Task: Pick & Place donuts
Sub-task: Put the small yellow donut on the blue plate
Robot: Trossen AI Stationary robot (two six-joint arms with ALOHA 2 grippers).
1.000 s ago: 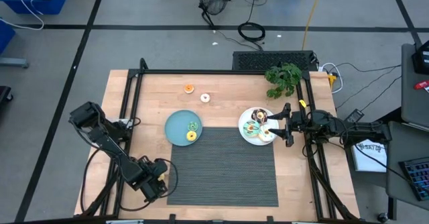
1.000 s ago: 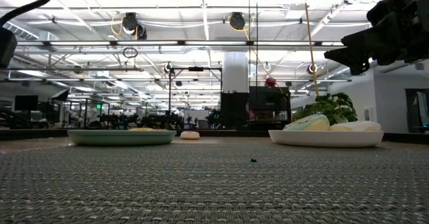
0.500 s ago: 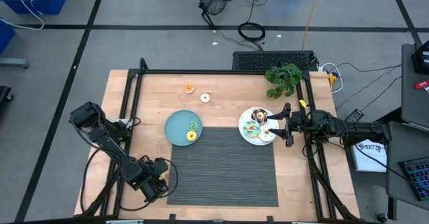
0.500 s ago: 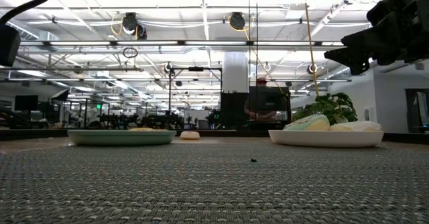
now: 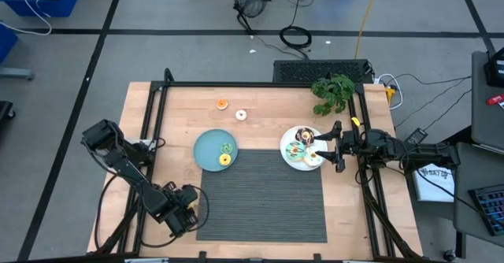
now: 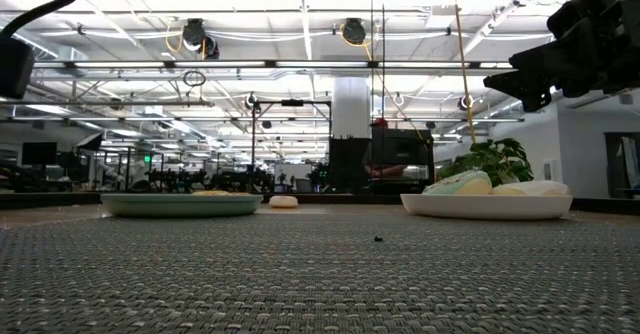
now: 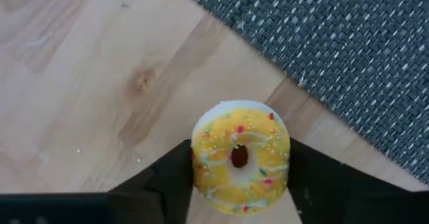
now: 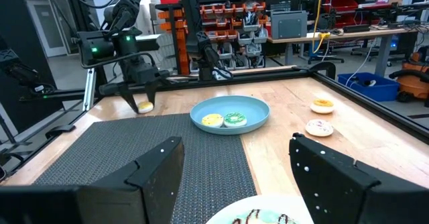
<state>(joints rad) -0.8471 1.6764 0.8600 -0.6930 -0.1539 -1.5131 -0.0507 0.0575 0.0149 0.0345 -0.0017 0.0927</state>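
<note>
In the left wrist view a yellow iced donut with sprinkles sits between my left gripper's fingers, over bare wood beside the mat's near-left corner. My right gripper is open and hovers at the right rim of the white plate, which holds several donuts. The teal plate carries a green donut and a yellow donut. An orange donut and a white donut lie on the wood beyond it. My left gripper pinches the yellow donut by opposite sides of its outer rim between the two fingers. The fingers come from above, pointing down. The donut lies level with its icing up; whether it rests on the wood or hangs just above it, I cannot tell.
A grey woven mat covers the table's near middle. A green plant stands at the far right corner. A black rail frame runs around the table's edges. Bare wood lies left of the teal plate.
</note>
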